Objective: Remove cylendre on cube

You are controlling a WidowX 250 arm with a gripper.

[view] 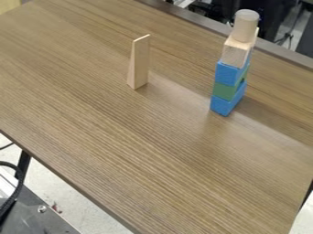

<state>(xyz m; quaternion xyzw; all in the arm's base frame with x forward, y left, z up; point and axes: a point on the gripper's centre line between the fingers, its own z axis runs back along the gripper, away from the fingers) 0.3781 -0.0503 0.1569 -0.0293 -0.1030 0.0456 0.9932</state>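
Note:
A pale wooden cylinder (pixel 245 26) stands upright at the top of a stack on the right side of the table. Directly beneath it is a natural wood block (pixel 236 53), its top partly covered by the cylinder. Below that block come an upper blue block (pixel 229 73), a green block (pixel 226 91) and a lower blue block (pixel 223 105) that rests on the table.
A tall, thin wooden wedge (pixel 139 62) stands on the brown table (pixel 122 151), left of the stack. The table's far edge runs behind the stack. Past the near left edge lie a black cable (pixel 19 186) and a metal plate (pixel 41 217).

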